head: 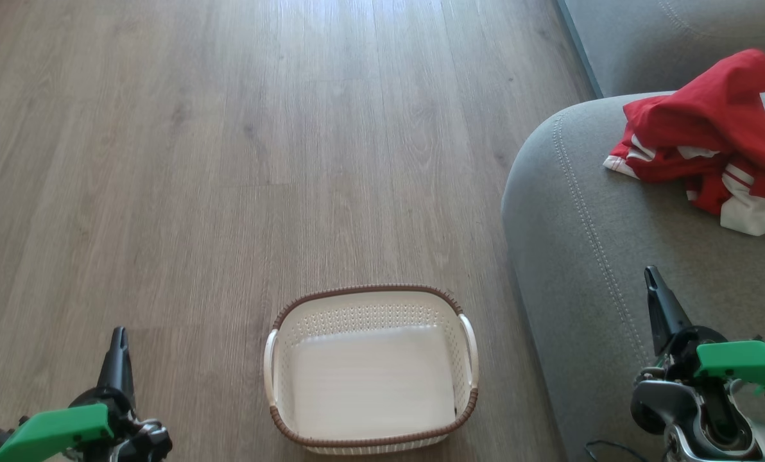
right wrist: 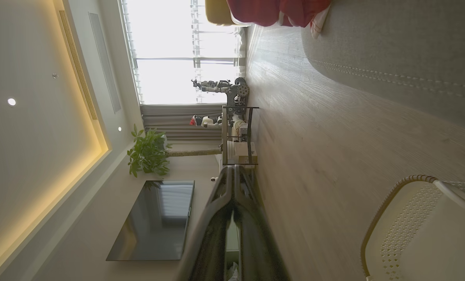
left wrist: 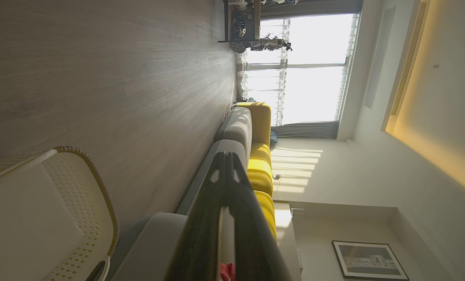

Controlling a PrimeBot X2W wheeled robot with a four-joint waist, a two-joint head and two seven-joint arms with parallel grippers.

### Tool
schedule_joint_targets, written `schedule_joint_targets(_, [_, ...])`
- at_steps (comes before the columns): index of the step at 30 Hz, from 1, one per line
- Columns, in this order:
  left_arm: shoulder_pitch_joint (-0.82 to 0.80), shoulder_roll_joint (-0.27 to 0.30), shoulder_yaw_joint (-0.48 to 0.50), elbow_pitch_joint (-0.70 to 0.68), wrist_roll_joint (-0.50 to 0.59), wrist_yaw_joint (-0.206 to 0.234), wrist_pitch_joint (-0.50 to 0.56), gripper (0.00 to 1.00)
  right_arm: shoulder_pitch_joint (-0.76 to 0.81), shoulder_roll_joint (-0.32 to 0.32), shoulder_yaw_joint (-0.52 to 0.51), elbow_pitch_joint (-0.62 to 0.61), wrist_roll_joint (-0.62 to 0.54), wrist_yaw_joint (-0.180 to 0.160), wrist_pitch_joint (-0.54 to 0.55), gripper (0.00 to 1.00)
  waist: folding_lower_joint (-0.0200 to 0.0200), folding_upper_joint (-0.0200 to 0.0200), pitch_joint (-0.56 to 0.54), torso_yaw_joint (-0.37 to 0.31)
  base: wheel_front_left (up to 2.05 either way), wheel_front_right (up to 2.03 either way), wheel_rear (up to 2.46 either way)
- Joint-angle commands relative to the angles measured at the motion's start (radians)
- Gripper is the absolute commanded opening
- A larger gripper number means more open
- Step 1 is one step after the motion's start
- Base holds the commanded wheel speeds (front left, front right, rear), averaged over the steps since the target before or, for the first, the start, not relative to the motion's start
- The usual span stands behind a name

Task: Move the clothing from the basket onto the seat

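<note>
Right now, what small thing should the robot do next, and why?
Probably just stop and rest its arms, since the job looks done. The basket is empty, the red clothing lies on the grey seat, and the left gripper and right gripper are shut, holding nothing.

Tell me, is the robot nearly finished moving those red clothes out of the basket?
It looks finished. Done: the basket stands empty on the floor and the clothing lies heaped on the seat. In hand: nothing; the left gripper and right gripper are shut and empty. Left: nothing that I can see.
</note>
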Motion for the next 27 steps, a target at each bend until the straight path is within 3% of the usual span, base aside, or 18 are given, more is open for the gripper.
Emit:
schedule_joint_targets(1, [-0.049, 0.009, 0.035, -0.037, -0.002, -0.009, 0.005, 0.00, -0.049, -0.023, 0.025, -0.040, 0.010, 0.000, -0.006, 0.00, 0.0000, 0.0000, 0.000, 0.000, 0.00, 0.00, 0.00])
schedule_joint_targets(27, [-0.049, 0.009, 0.036, -0.038, -0.001, -0.009, 0.006, 0.00, -0.047, -0.049, 0.059, -0.045, 0.040, 0.000, -0.033, 0.00, 0.0000, 0.0000, 0.000, 0.000, 0.00, 0.00, 0.00])
